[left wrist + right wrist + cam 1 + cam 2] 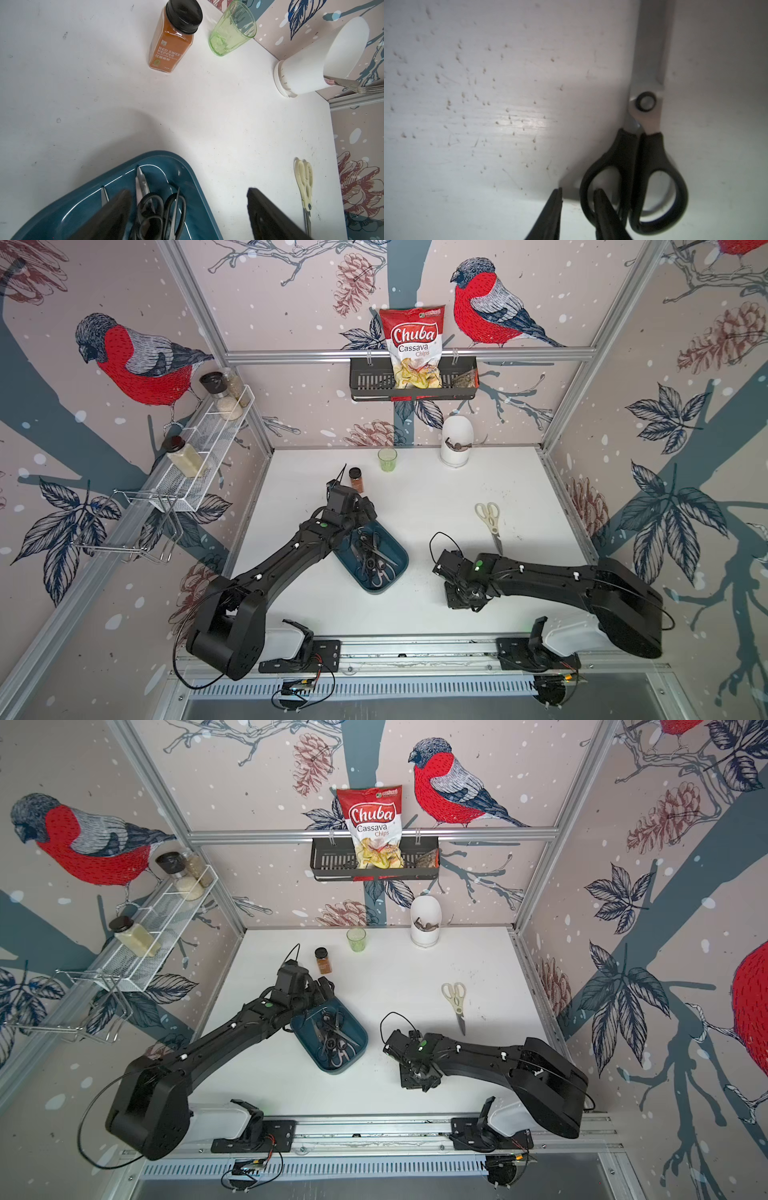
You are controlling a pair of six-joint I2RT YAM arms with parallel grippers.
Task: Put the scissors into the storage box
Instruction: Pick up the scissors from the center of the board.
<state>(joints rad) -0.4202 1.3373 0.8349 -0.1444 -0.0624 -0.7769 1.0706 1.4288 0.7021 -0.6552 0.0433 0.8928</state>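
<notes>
The pick-up is under way. The black-handled scissors [645, 124] lie flat on the table [467, 104]. The right end effector [579, 190] straddles one handle ring, slightly spread and not yet pinching. The left end effector [189, 191] hovers spread and empty over the storage box [395, 541], which holds several pairs. Next it must squeeze, lift and carry the pair to the box. The cream shears [490, 522] remain on the table.
</notes>
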